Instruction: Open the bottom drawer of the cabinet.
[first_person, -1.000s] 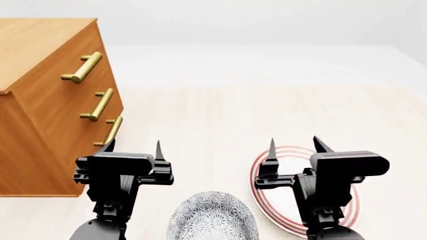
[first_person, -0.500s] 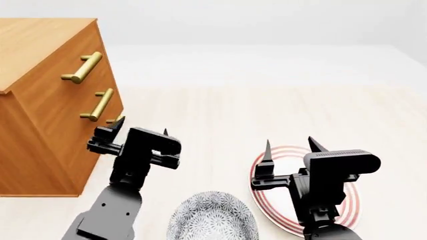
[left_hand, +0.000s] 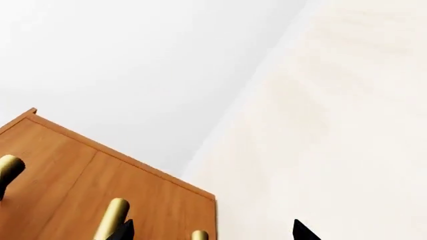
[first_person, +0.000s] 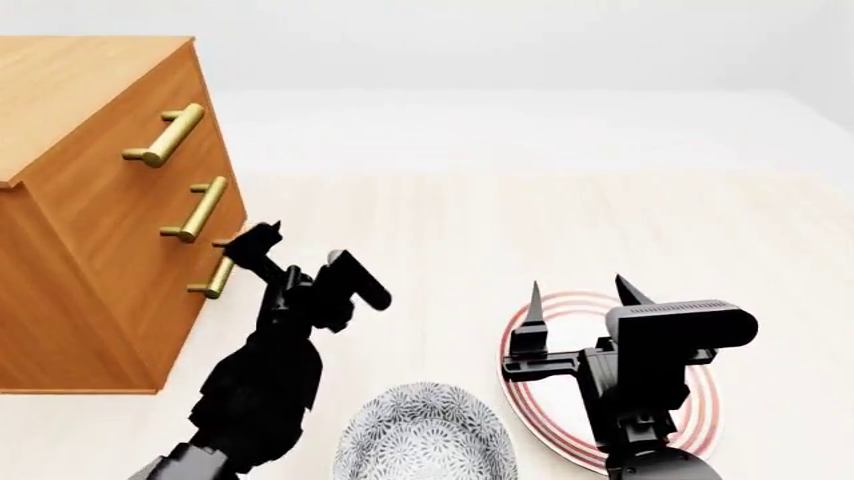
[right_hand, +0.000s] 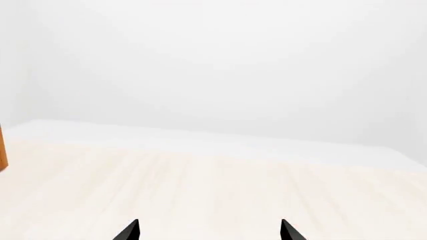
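The orange-brown cabinet (first_person: 94, 200) stands at the left, its three drawers all closed. The bottom drawer (first_person: 171, 318) carries the lowest brass handle (first_person: 214, 277). My left gripper (first_person: 287, 258) is open and rolled sideways, just right of that handle, with one fingertip (first_person: 267, 235) close to it and not touching. In the left wrist view the cabinet front (left_hand: 80, 190) fills the lower corner, and the end of the bottom handle (left_hand: 199, 235) shows between the tips of my open left gripper (left_hand: 213, 232). My right gripper (first_person: 581, 300) is open and empty, as the right wrist view (right_hand: 208, 231) also shows.
A grey patterned bowl (first_person: 424, 435) sits at the near edge between the arms. A white plate with red rings (first_person: 667, 425) lies under the right gripper. The pale wooden tabletop (first_person: 534, 220) stretches to the far edge.
My left gripper has rolled sideways and moved forward and slightly right, near the bottom handle. The right gripper has barely moved.
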